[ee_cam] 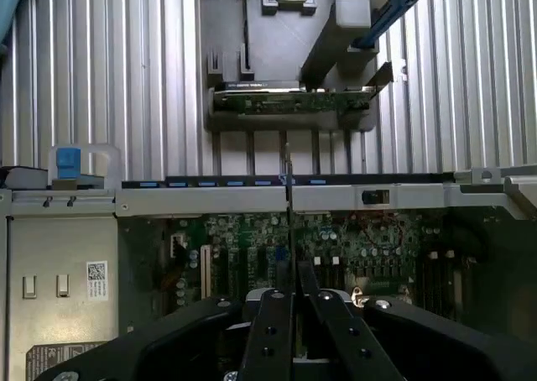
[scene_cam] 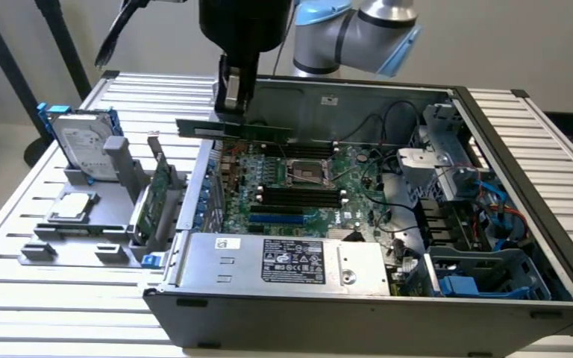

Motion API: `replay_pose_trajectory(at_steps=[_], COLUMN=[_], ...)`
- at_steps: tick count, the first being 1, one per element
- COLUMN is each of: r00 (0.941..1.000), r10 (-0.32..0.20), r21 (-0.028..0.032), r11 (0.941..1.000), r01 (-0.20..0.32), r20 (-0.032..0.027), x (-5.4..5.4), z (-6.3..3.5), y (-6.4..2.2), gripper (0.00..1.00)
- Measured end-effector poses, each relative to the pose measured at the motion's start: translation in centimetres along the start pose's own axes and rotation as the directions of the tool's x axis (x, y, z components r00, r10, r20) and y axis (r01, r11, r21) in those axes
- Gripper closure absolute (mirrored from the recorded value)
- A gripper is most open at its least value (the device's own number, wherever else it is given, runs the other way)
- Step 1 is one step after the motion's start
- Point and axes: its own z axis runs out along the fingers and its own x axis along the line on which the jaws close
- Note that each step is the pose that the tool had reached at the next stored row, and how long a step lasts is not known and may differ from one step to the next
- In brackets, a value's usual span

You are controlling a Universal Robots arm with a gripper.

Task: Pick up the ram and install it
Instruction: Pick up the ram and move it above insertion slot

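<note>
The claw [scene_cam: 232, 112] hangs above the open computer case [scene_cam: 525, 224], its two black fingers pressed together on the top edge of the memory stick [scene_cam: 235, 132]. The stick is a long, thin green board. It is held level and on edge in the air, over the far corner of the case toward the exterior view's left. It sits above the motherboard [scene_cam: 357, 186] and does not touch it.

From the wrist camera, the claw [ee_cam: 295, 305] points down into the case. The memory stick [ee_cam: 289, 221] appears edge-on there, as a thin line running out from between the fingers.

Inside the case, the long black memory slots [scene_cam: 301, 197] lie near the middle of the floor, on both the near and far sides of the square processor socket [scene_cam: 304, 170]. As far as I can see, no stick stands in them.

Outside the case, on the exterior view's left, a taller green card [scene_cam: 147, 195] stands in a grey holder. A hard drive [scene_cam: 83, 145] stands upright beyond it.

The pick-up looks done, since the stick is firmly pinched and off any surface. The installing looks undone: the stick is apart from the slots, high above them, and not yet pushed into one.
</note>
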Motion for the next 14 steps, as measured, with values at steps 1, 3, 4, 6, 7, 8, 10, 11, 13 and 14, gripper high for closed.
replay_pose_trajectory(at_steps=[1,3,4,6,7,8,10,11,13,14], r00=[1.0,1.0,1.0,1.0,1.0,1.0,1.0,1.0,1.0,1.0], r10=[0.0,0.0,0.0,0.0,0.0,0.0,0.0,0.0,-0.001,-0.001], r21=[0.0,0.0,0.0001,0.0001,0.0,0.0,0.0,0.0,0.0,0.0], r11=[1.0,1.0,1.0,1.0,1.0,1.0,1.0,1.0,1.0,1.0], r01=[0.0,0.0,0.0,0.0,0.0,0.0,0.0,0.0,0.001,0.001], r20=[-0.0001,-0.0001,-0.0001,-0.0004,-0.0007,-0.0008,-0.0013,-0.0014,-0.0015,-0.0015], x=[-0.1,-0.4,-0.5,-0.7,-0.8,-1.0,-1.2,-1.4,-1.7,-1.8], z=[0.13,0.42,0.56,0.83,0.96,1.11,1.38,1.52,1.84,2.0], y=[-0.43,-1.29,-1.7,-2.58,-3.02,-3.49,-4.37,-4.78,-5.41,-5.63], gripper=[0.86,0.86,0.86,0.86,0.86,0.86,0.86,0.86,0.86,0.86])
